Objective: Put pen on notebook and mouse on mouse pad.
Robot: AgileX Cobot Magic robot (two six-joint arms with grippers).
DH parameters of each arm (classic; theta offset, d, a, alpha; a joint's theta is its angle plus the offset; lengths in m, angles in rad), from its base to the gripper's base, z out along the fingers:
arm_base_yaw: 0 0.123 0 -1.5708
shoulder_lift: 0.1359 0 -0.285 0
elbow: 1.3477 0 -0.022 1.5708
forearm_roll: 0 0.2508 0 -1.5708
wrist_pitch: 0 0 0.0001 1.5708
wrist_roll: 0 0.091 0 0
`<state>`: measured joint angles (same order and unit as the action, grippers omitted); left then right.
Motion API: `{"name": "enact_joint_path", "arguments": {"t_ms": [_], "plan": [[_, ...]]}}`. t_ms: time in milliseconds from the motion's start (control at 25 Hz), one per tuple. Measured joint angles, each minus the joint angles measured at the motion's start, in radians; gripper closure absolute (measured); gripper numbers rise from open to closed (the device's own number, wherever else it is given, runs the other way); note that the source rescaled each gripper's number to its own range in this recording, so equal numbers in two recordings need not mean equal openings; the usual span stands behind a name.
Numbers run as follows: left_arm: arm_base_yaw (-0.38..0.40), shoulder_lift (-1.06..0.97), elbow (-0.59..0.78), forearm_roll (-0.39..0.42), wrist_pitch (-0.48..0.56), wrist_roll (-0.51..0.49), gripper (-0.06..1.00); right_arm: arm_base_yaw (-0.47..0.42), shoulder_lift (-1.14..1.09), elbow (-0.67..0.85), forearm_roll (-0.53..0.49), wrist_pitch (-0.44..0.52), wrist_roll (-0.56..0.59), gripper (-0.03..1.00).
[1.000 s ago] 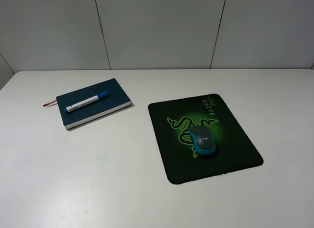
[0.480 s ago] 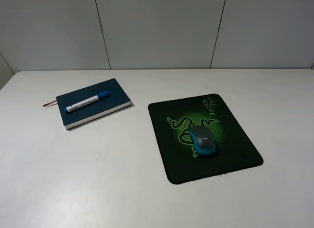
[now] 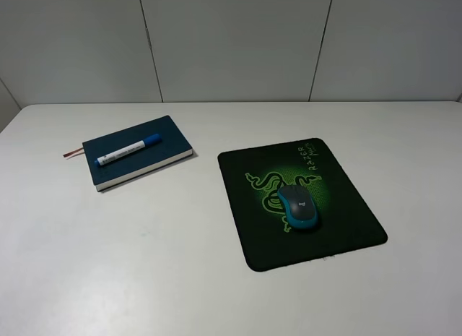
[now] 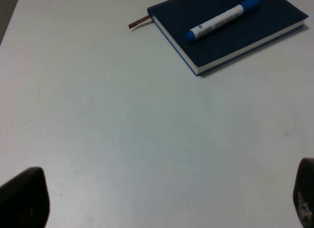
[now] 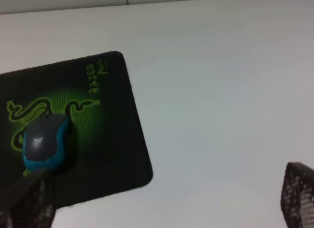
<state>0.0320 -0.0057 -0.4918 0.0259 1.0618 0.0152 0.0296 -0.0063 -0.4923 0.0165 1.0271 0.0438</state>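
Nothing altered across the last second: pen [image 3: 128, 150] on the notebook [image 3: 137, 161], mouse [image 3: 297, 207] on the mouse pad [image 3: 303, 203], same places, same angles in the high view. Reads as both halves of the task done, with only arm retreat possibly left; a judgement, not a thing seen.

White barrel, blue cap, small print along the side; lying flat and diagonal across the dark blue cover, fully within its outline, cap end toward the far edge of the table [image 3: 231, 293]. White page edges visible along the notebook's near side, reddish-brown ribbon [image 3: 71, 153] poking out at the corner nearest the table's left edge. Notebook resting toward the far left part of the table.

Dark grey top and teal sides on the mouse, sitting over the green snake logo, nearer the pad's near edge than its far one, wholly on the black surface. Pad right of the table's middle, well apart from the notebook, slightly skewed to the table edges.

Neither arm present in the high view. Left gripper [image 4: 157, 201] shown only as two dark tips at opposite sides of its wrist view, spread wide, bare table between. Right gripper [image 5: 169, 201] likewise parted, nothing held, one tip just overlapping the pad's near corner in that view.
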Motion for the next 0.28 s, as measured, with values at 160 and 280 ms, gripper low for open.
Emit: {"name": "enact_joint_path", "arguments": {"t_ms": [160,280], "plan": [[0.000,0.000,0.000,0.000,0.000,0.000,-0.06,0.000,0.000,0.000,0.000,0.000,0.001,-0.03],[0.000,0.000,0.000,0.000,0.000,0.000,-0.06,0.000,0.000,0.000,0.000,0.000,0.001,-0.03]]}}
